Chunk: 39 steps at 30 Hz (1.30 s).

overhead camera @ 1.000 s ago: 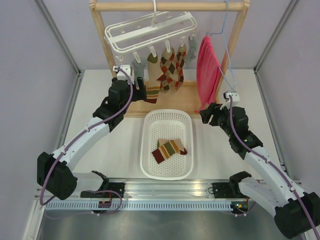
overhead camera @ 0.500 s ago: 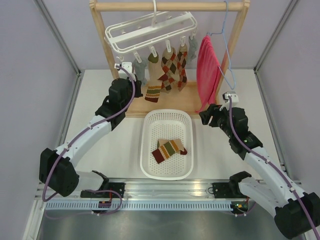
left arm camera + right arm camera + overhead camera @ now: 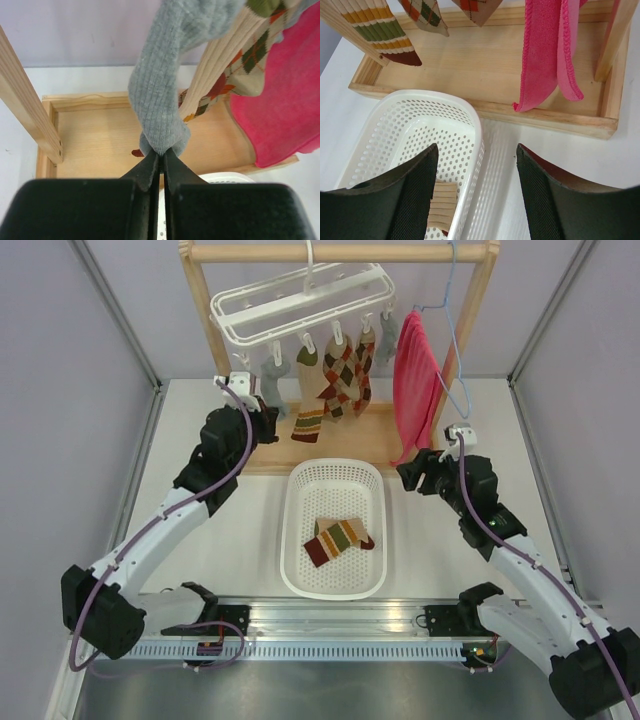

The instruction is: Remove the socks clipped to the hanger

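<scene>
Your left fingers (image 3: 154,169) are clamped together on the toe of the grey sock (image 3: 160,100). It hangs clipped to the hanger (image 3: 300,300), beyond the basket's (image 3: 335,469) far left corner. Your right fingers (image 3: 426,167) are apart, just right of the basket, and a striped sock (image 3: 335,538) lies inside it.

Pink-red towel (image 3: 412,380) hangs off thin blue wire hanger (image 3: 452,310) on top bar of wooden rack (image 3: 340,252), lower end over rack's wooden base tray (image 3: 380,435), white perforated basket (image 3: 286,540) just in front on white table (image 3: 430,540), aluminium rail (image 3: 340,625) along near edge.
</scene>
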Motion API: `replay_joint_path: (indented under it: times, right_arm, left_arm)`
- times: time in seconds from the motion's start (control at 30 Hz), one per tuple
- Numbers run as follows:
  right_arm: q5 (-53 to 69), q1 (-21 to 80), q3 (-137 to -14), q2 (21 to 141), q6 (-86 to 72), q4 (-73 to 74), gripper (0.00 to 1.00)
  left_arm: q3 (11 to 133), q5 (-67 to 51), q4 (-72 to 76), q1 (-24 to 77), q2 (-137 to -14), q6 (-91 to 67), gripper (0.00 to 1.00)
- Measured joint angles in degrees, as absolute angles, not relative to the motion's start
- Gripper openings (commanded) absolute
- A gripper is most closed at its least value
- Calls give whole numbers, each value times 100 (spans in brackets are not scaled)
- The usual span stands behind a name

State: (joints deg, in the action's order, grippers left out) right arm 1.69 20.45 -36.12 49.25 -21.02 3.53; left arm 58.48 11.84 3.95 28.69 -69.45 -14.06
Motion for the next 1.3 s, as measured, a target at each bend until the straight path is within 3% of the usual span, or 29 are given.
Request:
replay_joint_path:
  times: [0.57,1.03,1.3]
  right_arm:
    - [1264,2344,-3988,5148,-2152,318,66]
    - [209,3813,-4709,5577,-2283,220,65]
    - [-893,4587,-6084,6549,-2071,351,64]
  left_arm:
    - [5859,320,-939,3076,-5924,-1787,2]
    - [6252,-368,-1503,3164,-5787,-1763,2]
    - [6418,-558,-1767,3221,-5874,-1466,2]
